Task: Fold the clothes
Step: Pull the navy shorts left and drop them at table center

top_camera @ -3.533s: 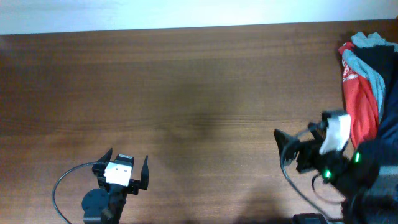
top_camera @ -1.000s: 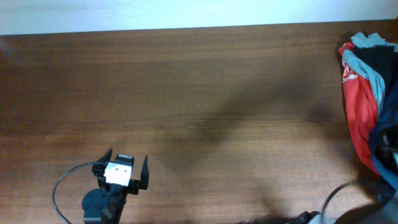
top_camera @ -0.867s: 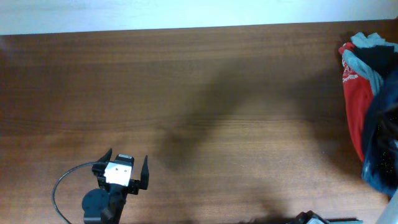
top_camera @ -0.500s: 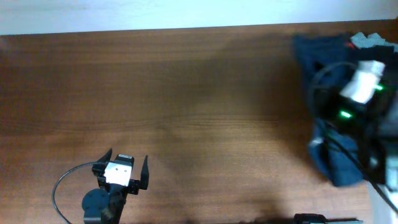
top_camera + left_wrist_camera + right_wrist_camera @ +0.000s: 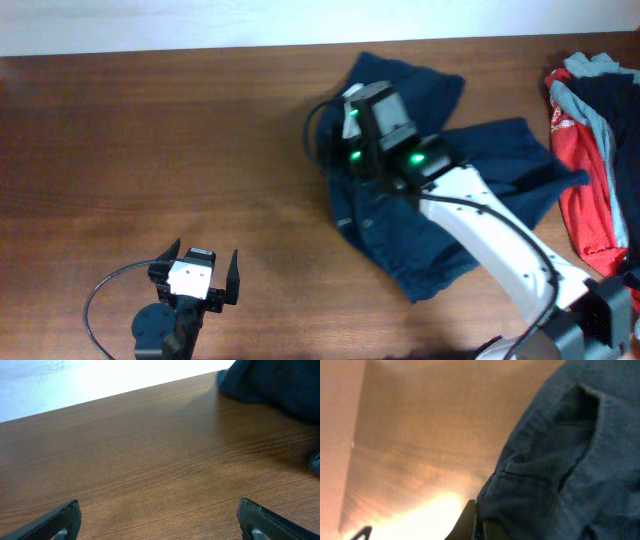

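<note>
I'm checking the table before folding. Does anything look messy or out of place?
Yes. The navy shorts lie crumpled and skewed right of centre, with the legs bunched rather than flat. A heap of other clothes sits bundled at the table's right edge.

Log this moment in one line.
left gripper open, empty | right gripper shut on navy shorts | shorts crumpled mid-table, unfolded | red garment at right edge

Broad dark-brown wood-grain table (image 5: 180,130) filled nearly the whole overhead view, grain running side to side. Pale white-blue band (image 5: 200,20) lay beyond its far edge; wall or floor, could not tell. Bright light glanced off the tabletop near that edge.
</note>
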Robot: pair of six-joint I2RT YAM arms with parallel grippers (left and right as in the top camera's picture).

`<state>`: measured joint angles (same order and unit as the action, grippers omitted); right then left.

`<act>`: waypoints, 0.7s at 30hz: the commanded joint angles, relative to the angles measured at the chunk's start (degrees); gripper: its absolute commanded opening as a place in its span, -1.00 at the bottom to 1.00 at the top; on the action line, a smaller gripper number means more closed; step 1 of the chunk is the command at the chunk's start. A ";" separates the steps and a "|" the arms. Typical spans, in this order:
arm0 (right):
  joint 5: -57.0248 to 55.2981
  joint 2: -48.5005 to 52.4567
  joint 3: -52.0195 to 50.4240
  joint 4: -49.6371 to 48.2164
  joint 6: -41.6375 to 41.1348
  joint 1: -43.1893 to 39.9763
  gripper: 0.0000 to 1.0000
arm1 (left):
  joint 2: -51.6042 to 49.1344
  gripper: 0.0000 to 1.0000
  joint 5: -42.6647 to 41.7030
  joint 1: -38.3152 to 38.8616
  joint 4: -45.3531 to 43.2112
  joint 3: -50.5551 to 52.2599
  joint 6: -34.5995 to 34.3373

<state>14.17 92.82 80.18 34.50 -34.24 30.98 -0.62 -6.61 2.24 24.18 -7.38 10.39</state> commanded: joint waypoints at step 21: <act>-10.58 -0.87 -0.13 -5.77 13.09 10.03 0.08 | 0.28 0.99 -13.44 0.24 -5.81 0.28 -0.70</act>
<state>6.00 93.06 79.99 27.75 -28.62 41.04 -0.62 -10.46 2.24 20.53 -7.35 10.22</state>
